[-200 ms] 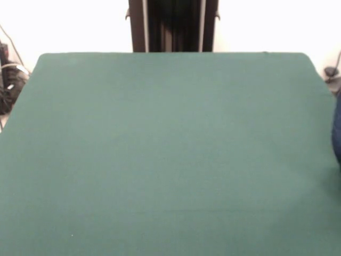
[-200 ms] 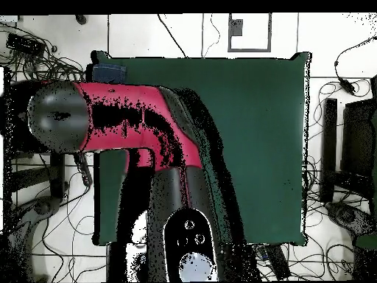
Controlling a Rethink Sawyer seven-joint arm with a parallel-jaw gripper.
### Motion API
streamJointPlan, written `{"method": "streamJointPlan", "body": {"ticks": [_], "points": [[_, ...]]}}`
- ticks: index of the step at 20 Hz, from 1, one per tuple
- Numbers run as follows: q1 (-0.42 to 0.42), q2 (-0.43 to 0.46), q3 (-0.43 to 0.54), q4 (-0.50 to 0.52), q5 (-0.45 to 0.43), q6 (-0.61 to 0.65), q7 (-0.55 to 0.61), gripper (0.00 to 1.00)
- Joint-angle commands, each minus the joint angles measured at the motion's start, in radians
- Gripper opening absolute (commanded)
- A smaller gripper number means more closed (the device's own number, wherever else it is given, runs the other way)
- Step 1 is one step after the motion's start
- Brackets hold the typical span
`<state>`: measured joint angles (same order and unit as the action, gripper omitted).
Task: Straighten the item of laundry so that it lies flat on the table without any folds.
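Two views. Front — the table (image 1: 160,160) fills the frame; a dark blue shape (image 1: 337,133) cuts in at one edge, too little of it showing to identify. Overhead — the red arm (image 2: 140,110) spans the table's side; the jeans (image 2: 107,72) are at a corner, just beyond the arm. Neither view shows the gripper, so its state cannot be told.

Blue jeans (image 2: 108,72) at green table (image 2: 258,147) corner
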<state>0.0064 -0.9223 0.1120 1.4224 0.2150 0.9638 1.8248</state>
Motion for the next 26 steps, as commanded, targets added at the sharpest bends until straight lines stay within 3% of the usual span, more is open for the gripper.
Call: {"method": "streamJointPlan", "body": {"ticks": [1,16,26], "points": [[-0.064,-0.057,0.126,0.282,-0.042,-0.098,-0.235,0.0],[-0.245,-0.077,0.269,0.43,-0.156,-0.198,-0.304,0.0],[-0.466,-0.059,0.442,0.558,-0.296,-0.314,-0.356,0.0]]}}
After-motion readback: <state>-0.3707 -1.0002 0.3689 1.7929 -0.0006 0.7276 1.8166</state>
